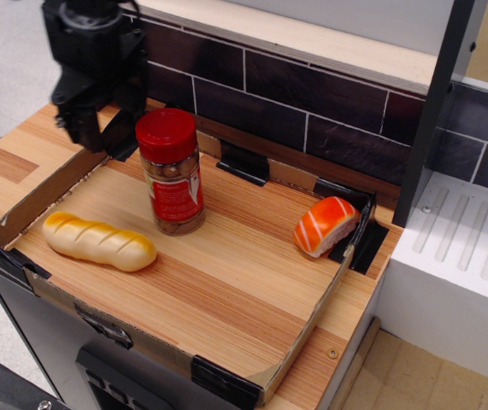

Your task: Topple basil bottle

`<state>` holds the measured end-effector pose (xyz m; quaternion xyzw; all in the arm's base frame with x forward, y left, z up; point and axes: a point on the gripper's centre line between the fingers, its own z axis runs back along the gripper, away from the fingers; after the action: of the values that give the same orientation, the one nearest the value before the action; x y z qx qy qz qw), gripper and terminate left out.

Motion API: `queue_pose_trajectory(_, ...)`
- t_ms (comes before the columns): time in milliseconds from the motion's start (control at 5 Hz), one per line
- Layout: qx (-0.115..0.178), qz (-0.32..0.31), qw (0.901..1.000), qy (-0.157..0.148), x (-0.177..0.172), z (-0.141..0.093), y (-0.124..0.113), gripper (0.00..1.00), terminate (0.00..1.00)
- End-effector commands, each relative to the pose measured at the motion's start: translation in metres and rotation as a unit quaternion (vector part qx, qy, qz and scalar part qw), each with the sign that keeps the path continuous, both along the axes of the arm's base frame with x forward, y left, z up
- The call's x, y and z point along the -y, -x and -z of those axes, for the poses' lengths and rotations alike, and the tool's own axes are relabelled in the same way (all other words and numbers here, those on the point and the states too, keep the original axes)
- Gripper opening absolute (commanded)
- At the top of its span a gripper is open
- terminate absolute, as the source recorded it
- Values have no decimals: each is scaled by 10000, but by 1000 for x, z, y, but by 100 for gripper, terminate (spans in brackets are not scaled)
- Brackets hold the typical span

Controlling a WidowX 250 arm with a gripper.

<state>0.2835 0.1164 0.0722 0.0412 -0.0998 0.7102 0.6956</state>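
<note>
Basil bottle stands upright just left of the tray's middle, rigid, top-heavy and smooth-sided, so push its red lid; your gripper hangs just left, its fingers' spacing unclear.

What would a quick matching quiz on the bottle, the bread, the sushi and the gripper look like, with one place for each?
Things:
1. bottle
2. bread
3. sushi
4. gripper

Places:
A. tray's right corner
B. above the tray's back-left corner
C. upright, left of the tray's middle
D. lying near the tray's front-left edge

Pairs: 1-C, 2-D, 3-A, 4-B
</note>
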Motion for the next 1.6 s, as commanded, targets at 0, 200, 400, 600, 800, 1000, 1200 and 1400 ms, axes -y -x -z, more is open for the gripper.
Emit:
queue_pose_trajectory(0, -31, -36, 9999, 162, 17, -18, -6, 100, 0)
queue_pose_trajectory(200, -269, 183, 9985, 429, 21, -22, 0, 100, 0)
queue_pose_trajectory(400, -280, 283, 9981, 479, 26, -23, 5, 100, 0)
queue_pose_trajectory(600, -220, 345, 9979, 498, 33, -21, 5, 100, 0)
queue_pose_trajectory(800, -284, 495, 9966, 588, 40, -19, 7, 100, 0)
queue_pose_trajectory(1000, -180, 682, 9962, 502, 44, -14, 5, 100, 0)
queue_pose_trajectory(1200, -117, 821, 9960, 339, 49, -9, 4, 100, 0)
queue_pose_trajectory(1400, -81, 988, 9947, 277, 55, -12, 8, 0, 0)
